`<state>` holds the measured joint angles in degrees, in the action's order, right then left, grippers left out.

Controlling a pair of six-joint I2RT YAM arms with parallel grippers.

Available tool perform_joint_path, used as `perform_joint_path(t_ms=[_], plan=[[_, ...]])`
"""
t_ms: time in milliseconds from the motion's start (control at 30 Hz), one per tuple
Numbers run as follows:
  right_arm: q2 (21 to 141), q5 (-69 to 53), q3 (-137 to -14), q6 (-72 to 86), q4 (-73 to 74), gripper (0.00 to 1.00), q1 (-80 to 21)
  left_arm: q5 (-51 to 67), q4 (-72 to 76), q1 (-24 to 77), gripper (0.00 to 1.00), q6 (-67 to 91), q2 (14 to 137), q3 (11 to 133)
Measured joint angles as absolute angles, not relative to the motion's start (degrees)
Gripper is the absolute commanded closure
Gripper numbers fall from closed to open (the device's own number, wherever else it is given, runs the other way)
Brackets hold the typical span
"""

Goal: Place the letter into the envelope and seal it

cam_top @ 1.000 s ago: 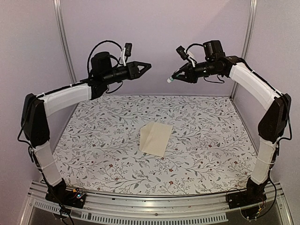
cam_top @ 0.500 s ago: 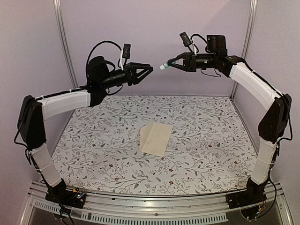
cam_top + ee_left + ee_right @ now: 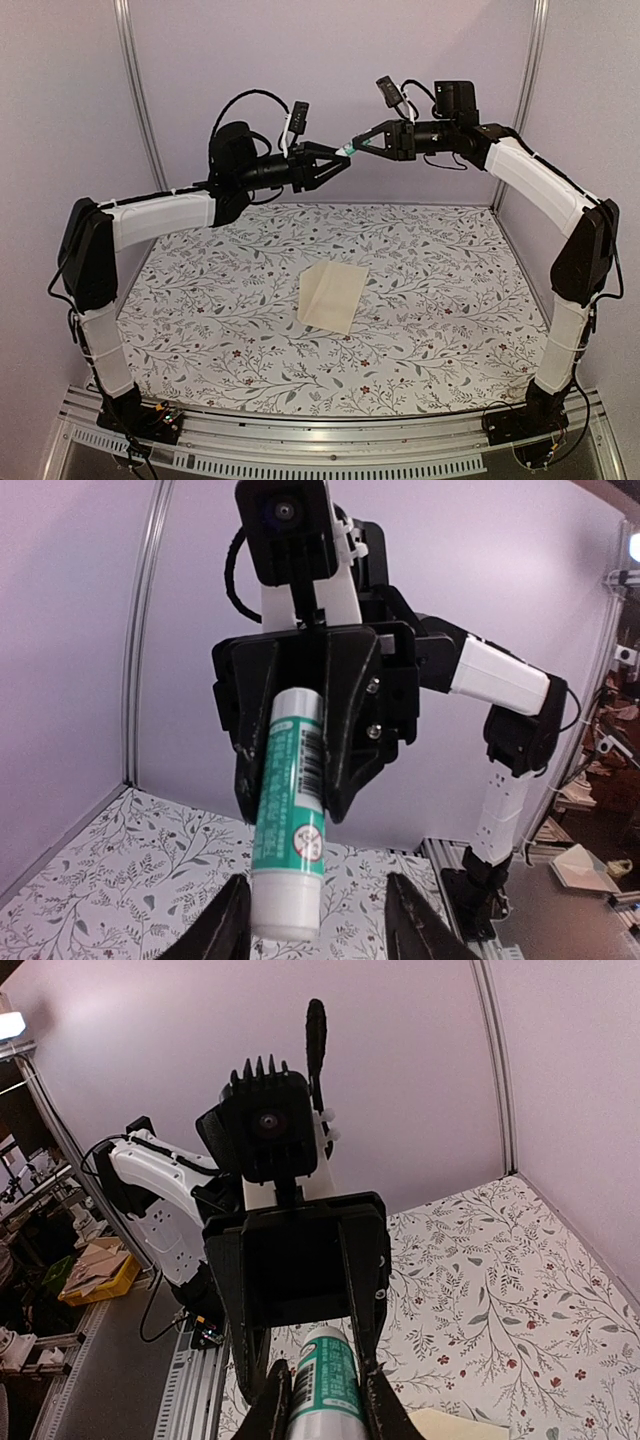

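Note:
A plain cream envelope [image 3: 332,296] lies flat in the middle of the floral table; one corner of it shows in the right wrist view [image 3: 452,1426]. The letter is not in view. High above the back of the table, my right gripper [image 3: 364,143] [image 3: 325,1412] is shut on a green glue stick [image 3: 292,800] [image 3: 326,1375] with a white cap [image 3: 285,908]. My left gripper [image 3: 343,160] [image 3: 320,928] faces it, open. The cap sits between its fingers, close against the left finger [image 3: 230,925], with a gap to the other.
Purple walls with aluminium posts [image 3: 134,90] close the back and sides. An aluminium rail [image 3: 320,440] runs along the near edge and carries both arm bases. The floral cloth [image 3: 200,300] covers the table.
My left arm has swung right and its fingertips now meet the right gripper. The right gripper lifted and levelled, pointing the glue stick's cap between the left fingers. The envelope has not moved.

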<state>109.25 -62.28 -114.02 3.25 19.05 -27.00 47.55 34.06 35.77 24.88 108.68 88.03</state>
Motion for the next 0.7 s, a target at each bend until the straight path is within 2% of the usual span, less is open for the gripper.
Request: perform_joint_path(t_ms=[133,467,533,600,700], plan=[[109.25,-62.30,-114.02,3.25,19.07,0.95,-27.27,48.47,34.26,35.92,0.66,25.30,108.90,88.03],[109.03,-62.15,-114.02,1.87,19.66,0.94,-27.75,49.19,35.27,35.83,0.77,26.55,109.32,88.03],[109.03,-62.06,-114.02,1.61,19.86,0.94,-27.81,49.32,35.53,35.83,0.76,26.83,109.54,88.03],[109.03,-61.84,-114.02,1.45,20.14,0.94,-27.88,49.52,35.92,35.83,0.70,27.05,109.75,88.03],[109.03,-61.41,-114.02,1.28,20.29,0.94,-28.08,49.78,36.38,35.83,0.71,27.55,109.86,88.03]])
